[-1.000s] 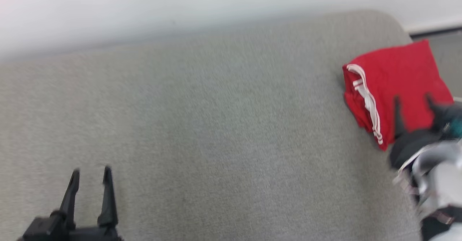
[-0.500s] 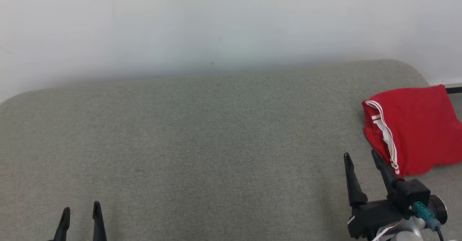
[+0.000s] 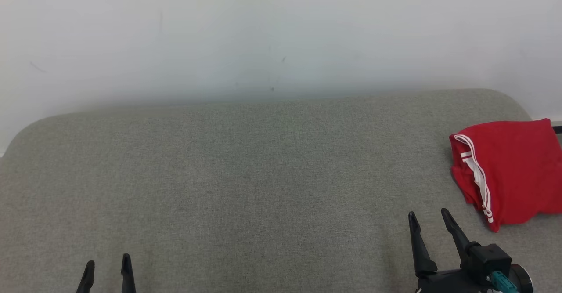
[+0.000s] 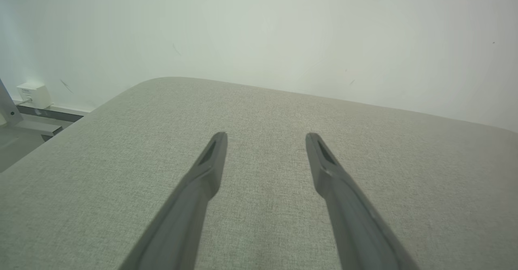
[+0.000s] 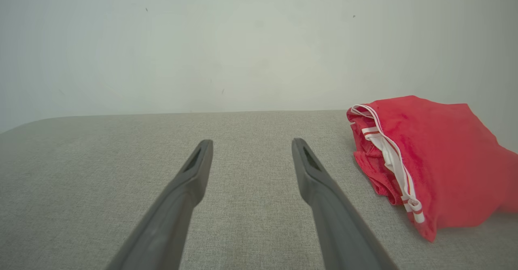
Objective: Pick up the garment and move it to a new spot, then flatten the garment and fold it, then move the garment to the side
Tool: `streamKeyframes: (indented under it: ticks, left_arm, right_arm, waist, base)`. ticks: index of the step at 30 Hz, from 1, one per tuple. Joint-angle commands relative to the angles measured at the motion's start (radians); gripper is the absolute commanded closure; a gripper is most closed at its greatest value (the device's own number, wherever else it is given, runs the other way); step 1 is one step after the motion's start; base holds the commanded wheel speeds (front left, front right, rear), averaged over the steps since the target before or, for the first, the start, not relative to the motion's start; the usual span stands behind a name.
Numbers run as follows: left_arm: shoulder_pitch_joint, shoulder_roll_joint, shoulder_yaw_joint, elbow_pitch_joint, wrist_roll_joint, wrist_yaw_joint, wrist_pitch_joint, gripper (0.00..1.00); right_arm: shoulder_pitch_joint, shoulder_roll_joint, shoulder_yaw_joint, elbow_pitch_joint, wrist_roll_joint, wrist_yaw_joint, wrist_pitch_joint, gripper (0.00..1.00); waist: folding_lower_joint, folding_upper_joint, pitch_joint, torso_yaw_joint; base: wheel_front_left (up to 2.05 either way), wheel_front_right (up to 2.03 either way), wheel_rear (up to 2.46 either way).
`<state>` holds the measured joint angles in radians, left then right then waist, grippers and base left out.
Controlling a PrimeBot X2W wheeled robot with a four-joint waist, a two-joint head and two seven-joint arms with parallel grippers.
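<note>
One garment: a red cloth garment (image 3: 511, 165) folded into a compact, roughly square bundle.
Trim: thin white striped trim (image 5: 394, 160) runs down its 9 o'clock edge and ends in a small loose tab at the lower corner.
Lie: flat on the surface, with the layers slightly rumpled along the striped edge and the top face smooth.
Place: at 3 o'clock in the head view, on the rounded end of the grey woven padded surface (image 3: 263, 174).
Right gripper (image 3: 428, 212): at 5 o'clock, long dark fingers spread wide with nothing between them; the garment lies near, at its 2 o'clock, untouched.
Left gripper (image 3: 108, 260): at 7 o'clock, fingers likewise parted and empty, well apart from the garment.
Backdrop: a plain pale wall (image 3: 263, 29) at 12 o'clock.
</note>
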<state>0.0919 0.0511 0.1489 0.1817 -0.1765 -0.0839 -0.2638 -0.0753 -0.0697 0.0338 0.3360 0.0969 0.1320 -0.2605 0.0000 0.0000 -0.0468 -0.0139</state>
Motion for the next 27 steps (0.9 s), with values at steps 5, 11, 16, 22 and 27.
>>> streamKeyframes:
  ticks: [5, 11, 16, 22, 27]
  left_arm:
    - [-0.001, -0.001, -0.010, 0.003, 0.013, -0.004, 0.000, 0.00]
    - [-0.013, -0.001, -0.016, 0.000, 0.022, -0.010, 0.000, 0.00]
    - [-0.007, -0.001, -0.019, 0.000, 0.025, -0.011, 0.000, 0.00]
    - [-0.011, -0.001, -0.022, 0.006, 0.020, -0.014, 0.000, 0.00]
    - [-0.015, -0.001, -0.025, 0.008, 0.016, -0.020, 0.000, 0.00]
  right_arm:
    - [0.023, 0.013, -0.010, -0.002, -0.001, -0.003, -0.006, 0.00]
    - [0.036, 0.018, -0.016, 0.000, 0.006, -0.003, -0.005, 0.00]
    - [0.036, 0.020, -0.024, -0.004, 0.004, -0.003, -0.005, 0.00]
    - [0.034, 0.020, -0.025, -0.001, 0.013, -0.003, -0.005, 0.00]
    - [0.032, 0.020, -0.025, -0.001, 0.023, -0.003, -0.005, 0.00]
  waist:
    - [0.0000, 0.0000, -0.006, -0.003]
    - [0.0000, 0.0000, -0.011, -0.006]
    - [0.0000, 0.0000, -0.012, -0.011]
    - [0.0000, 0.0000, -0.008, -0.010]
    - [0.0000, 0.0000, -0.006, -0.008]
  base:
    - [0.00, 0.00, 0.00]
    - [0.00, 0.00, 0.00]
    - [0.00, 0.00, 0.00]
    - [0.00, 0.00, 0.00]
    - [0.00, 0.00, 0.00]
